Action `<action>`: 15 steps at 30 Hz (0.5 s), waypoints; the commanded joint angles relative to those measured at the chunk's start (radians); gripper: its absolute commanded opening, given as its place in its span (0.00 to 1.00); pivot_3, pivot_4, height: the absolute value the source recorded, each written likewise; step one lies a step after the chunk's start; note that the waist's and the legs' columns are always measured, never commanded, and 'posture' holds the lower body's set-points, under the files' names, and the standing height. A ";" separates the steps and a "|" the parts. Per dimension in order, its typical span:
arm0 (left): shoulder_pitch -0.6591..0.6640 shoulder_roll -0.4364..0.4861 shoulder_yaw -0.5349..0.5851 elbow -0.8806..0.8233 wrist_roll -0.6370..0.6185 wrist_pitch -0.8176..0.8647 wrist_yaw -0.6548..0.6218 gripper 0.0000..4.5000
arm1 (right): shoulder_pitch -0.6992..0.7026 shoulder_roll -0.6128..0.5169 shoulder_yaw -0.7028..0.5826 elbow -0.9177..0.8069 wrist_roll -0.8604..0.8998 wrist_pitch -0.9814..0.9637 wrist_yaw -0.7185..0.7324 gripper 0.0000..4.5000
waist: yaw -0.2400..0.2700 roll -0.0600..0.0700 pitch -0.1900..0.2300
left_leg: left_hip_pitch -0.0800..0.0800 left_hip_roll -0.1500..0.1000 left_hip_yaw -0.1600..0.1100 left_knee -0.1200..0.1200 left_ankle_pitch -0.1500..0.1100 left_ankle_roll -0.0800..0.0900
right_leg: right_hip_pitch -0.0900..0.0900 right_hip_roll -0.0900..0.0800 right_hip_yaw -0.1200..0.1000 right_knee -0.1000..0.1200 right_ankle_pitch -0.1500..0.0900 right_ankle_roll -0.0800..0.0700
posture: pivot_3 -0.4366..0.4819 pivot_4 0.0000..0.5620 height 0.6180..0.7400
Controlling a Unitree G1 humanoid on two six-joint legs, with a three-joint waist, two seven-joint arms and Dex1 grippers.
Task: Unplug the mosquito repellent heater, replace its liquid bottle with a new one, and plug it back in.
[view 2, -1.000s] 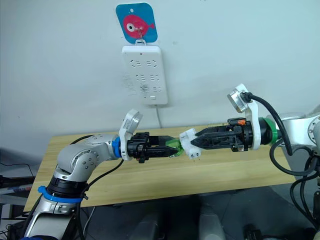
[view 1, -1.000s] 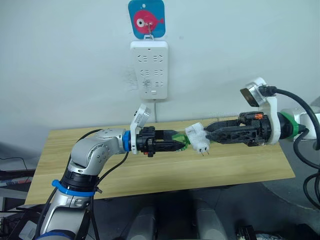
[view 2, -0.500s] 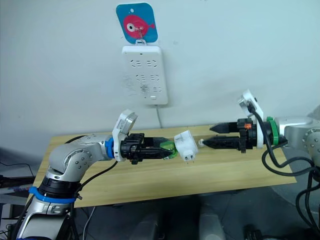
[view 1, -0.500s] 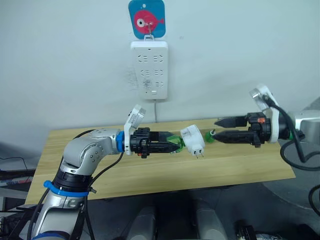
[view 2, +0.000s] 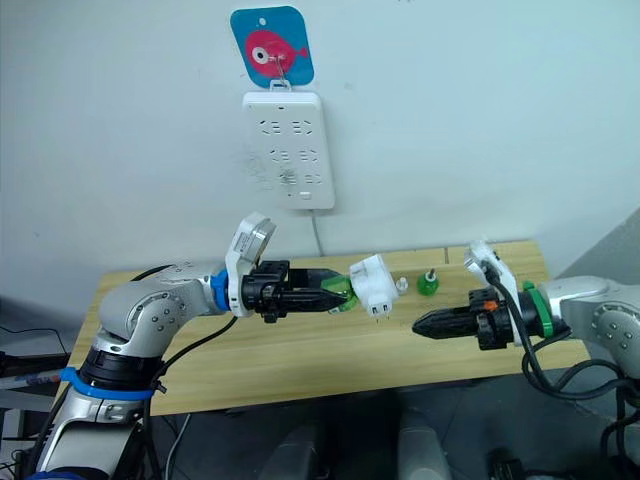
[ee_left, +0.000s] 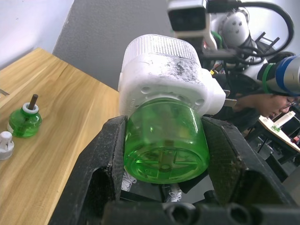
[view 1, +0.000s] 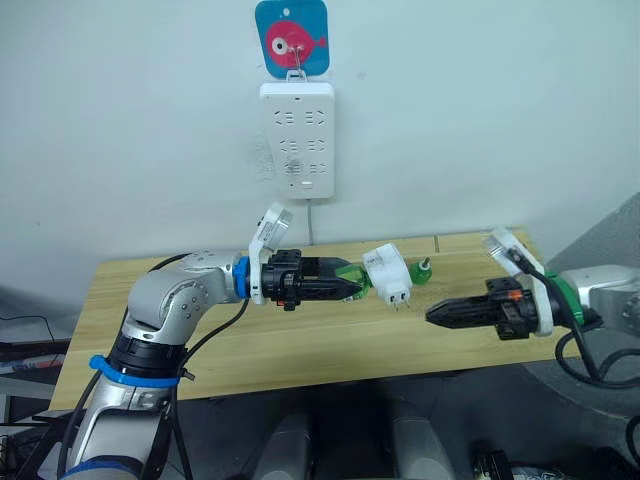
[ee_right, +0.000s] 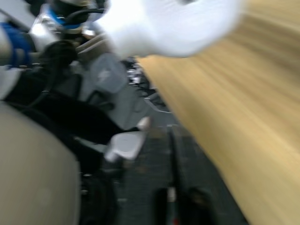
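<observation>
Heater: the mosquito repellent heater is held in the air above the wooden table, prongs pointing down, a green bottle screwed into it.
Left gripper: the left gripper is clamped on the green bottle, one finger on each side.
Right gripper: the right gripper hangs well above the table, apart from the heater, fingers drawn together on nothing.
Other bottle: a second green bottle stands on the table behind, wick up, a white cap beside it.
Step in hand: judged to be heater and bottle being handled together; the white body is best gripped squarely, clear of the prongs.
Views: the bottle's base between the fingers is shown by the left wrist view; the wall socket strip is shown by the eye views.
</observation>
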 commanded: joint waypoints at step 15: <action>-0.011 -0.015 -0.002 -0.037 -0.022 0.026 -0.013 0.49 | -0.168 0.142 -0.052 0.072 0.543 0.145 -0.435 0.01 | -0.001 0.000 0.000 | 0.000 0.000 0.000 0.000 0.000 0.000 | 0.000 0.000 0.000 0.000 0.000 0.000 | 0.28 0.41 1.00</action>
